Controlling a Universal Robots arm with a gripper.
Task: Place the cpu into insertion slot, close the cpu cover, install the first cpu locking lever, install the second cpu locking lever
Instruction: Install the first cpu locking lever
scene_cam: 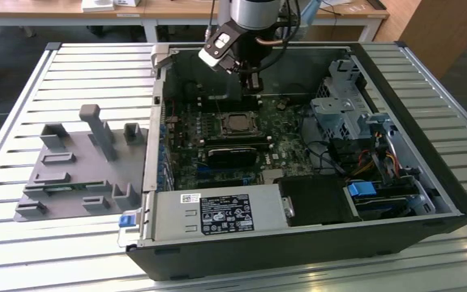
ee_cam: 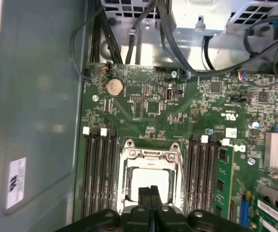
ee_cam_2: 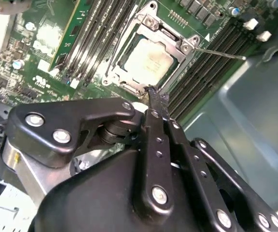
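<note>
While the hand (scene_cam: pixel 254 86) hangs inside the open computer case (scene_cam: pixel 428 182) on the slatted surface (scene_cam: pixel 22 91), the exterior view puts the insertion slot (scene_cam: pixel 221 125) near its fingertips, lower down on the green board and slightly toward the exterior view's left. The cpu (scene_cam: pixel 235 123) lies flat in that slot, a dull grey square. A grey fixture (scene_cam: pixel 79 164) stands well apart on the surface.

In the second wrist view, the hand (ee_cam_2: pixel 154 96) is narrow, its two black fingers pressed together with nothing between them. The tip is just beside the near edge of the socket, and I cannot tell whether it touches. The cpu (ee_cam_2: pixel 146 63) shows as a pale silvery square with the cpu cover (ee_cam_2: pixel 183 47) lying down around it as a metal frame. A thin wire lever (ee_cam_2: pixel 221 53) juts out sideways from the frame's corner over the memory slots (ee_cam_2: pixel 211 58), so I judge it not latched.

In the first wrist view, the hand (ee_cam: pixel 151 194) overlaps the near part of the cpu (ee_cam: pixel 148 180). The cpu cover (ee_cam: pixel 151 154) rings the chip squarely, with long black slots (ee_cam: pixel 98 174) on either side.
</note>
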